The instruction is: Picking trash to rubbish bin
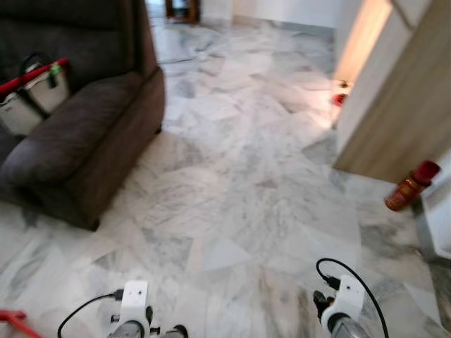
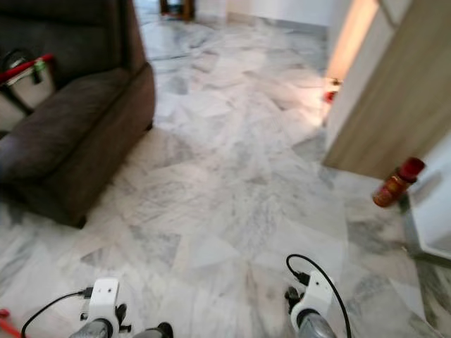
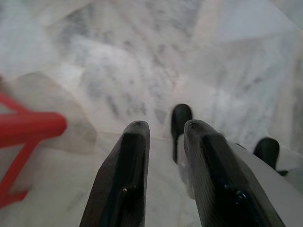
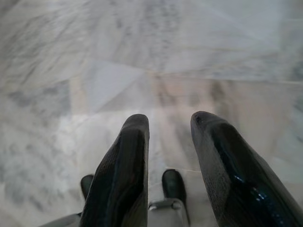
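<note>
— Head views first: what's there?
— A marble floor (image 1: 232,204). Dark sofa (image 1: 77,134) far left with a bag (image 1: 32,95) on it. An orange bottle (image 1: 411,186) with a red cap is at the far right, beside a wooden panel (image 1: 402,105). Both arms hang low at the near edge.
— Left wrist?
— The left gripper (image 3: 163,130) points at the floor, jaws slightly apart and empty — a red frame (image 3: 23,137) lies to one side.
— Right wrist?
— The right gripper (image 4: 170,120) hangs over bare marble, jaws parted, holding nothing.
</note>
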Tool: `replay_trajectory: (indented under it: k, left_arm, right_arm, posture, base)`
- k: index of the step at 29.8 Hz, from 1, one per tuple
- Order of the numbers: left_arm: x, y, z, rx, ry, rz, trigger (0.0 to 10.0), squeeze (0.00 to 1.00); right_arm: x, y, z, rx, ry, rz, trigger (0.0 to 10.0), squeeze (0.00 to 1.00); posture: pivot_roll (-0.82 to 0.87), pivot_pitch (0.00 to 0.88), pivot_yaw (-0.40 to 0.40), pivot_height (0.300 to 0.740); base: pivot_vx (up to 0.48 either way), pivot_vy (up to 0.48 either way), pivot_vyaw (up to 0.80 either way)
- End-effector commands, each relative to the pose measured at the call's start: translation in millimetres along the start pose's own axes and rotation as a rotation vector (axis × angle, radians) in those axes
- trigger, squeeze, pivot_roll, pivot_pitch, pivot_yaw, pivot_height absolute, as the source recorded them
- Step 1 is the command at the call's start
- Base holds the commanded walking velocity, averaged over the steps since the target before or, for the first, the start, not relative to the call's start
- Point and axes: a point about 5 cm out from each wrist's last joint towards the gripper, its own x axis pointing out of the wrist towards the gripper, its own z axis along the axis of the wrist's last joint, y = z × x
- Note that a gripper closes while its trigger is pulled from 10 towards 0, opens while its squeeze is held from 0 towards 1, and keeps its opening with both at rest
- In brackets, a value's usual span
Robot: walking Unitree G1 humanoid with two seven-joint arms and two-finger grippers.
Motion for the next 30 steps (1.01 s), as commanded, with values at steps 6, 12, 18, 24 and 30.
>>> replay_trajectory:
  k: [6, 12, 18, 24, 30]
  left_arm:
    - [-2.3, 3.4, -9.7, -0.014, 0.032, 0.012, 10.0, 0.00]
    - [-2.8, 3.9, -11.1, -0.008, 0.036, 0.010, 10.0, 0.00]
    - [-2.6, 2.0, -10.7, -0.004, 0.033, 0.005, 10.0, 0.00]
    - [-2.5, 1.1, -10.0, 0.001, 0.030, 0.003, 10.0, 0.00]
    - [-2.8, 2.3, -10.8, -0.005, 0.029, 0.013, 10.0, 0.00]
  right_arm:
    - [-2.4, -6.2, -6.2, -0.006, 0.018, -0.009, 10.0, 0.00]
    - [-2.6, -5.9, -6.8, -0.006, 0.020, -0.004, 10.0, 0.00]
    - [-2.8, -5.5, -8.0, -0.008, 0.024, 0.000, 10.0, 0.00]
    - [-2.9, -4.4, -9.4, -0.012, 0.029, 0.009, 10.0, 0.00]
    - [-2.9, -2.9, -10.2, -0.016, 0.031, 0.017, 10.0, 0.00]
  posture:
    - [-0.01, 0.108, -0.035, 0.740]
    - [-0.02, 0.102, -0.033, 0.740]
    - [-0.01, 0.099, -0.032, 0.740]
    - [-0.01, 0.099, -0.031, 0.740]
    - [-0.01, 0.111, -0.043, 0.740]
  base:
    - [0.000, 0.000, 0.80]
    - [0.000, 0.000, 0.80]
    - [0.000, 0.000, 0.80]
    - [0.000, 0.000, 0.80]
    - [0.000, 0.000, 0.80]
